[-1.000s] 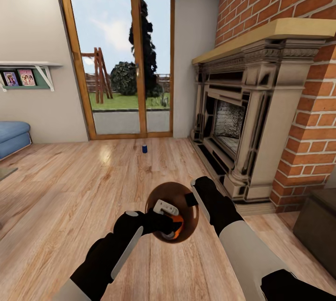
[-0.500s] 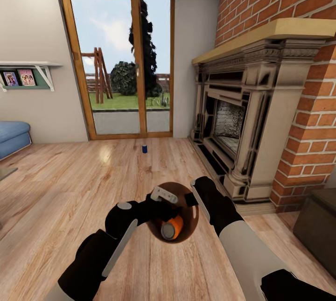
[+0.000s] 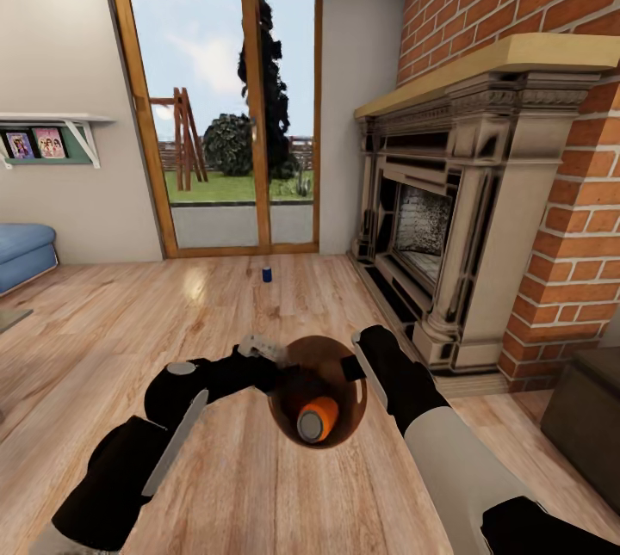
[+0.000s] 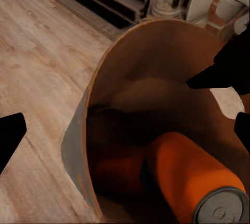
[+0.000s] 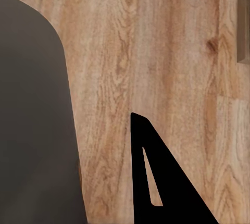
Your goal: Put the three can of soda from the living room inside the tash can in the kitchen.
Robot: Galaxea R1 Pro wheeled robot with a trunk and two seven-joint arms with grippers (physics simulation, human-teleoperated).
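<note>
My right gripper [image 3: 355, 363] is shut on the rim of the tash can [image 3: 293, 357], holding it tilted above the wood floor so its coppery inside faces me. An orange can of soda [image 3: 317, 419] with a silvery top lies inside it, and shows close up in the left wrist view as the orange can [image 4: 190, 177] low in the bin [image 4: 146, 78]. My left gripper [image 3: 258, 347] is open and empty just beside the bin's rim. A dark blue can of soda [image 3: 267, 274] stands on the floor far ahead, in front of the glass doors.
An ornate pale fireplace [image 3: 439, 228] in a red-brick wall runs along the right. Wood-framed glass doors [image 3: 224, 107] are straight ahead, a light-blue sofa [image 3: 21, 249] at the left edge, and a dark box [image 3: 585, 426] at the lower right.
My left gripper let go of the orange can, which dropped into the bin, then drew back out to the left. The right arm and bin stayed still.
</note>
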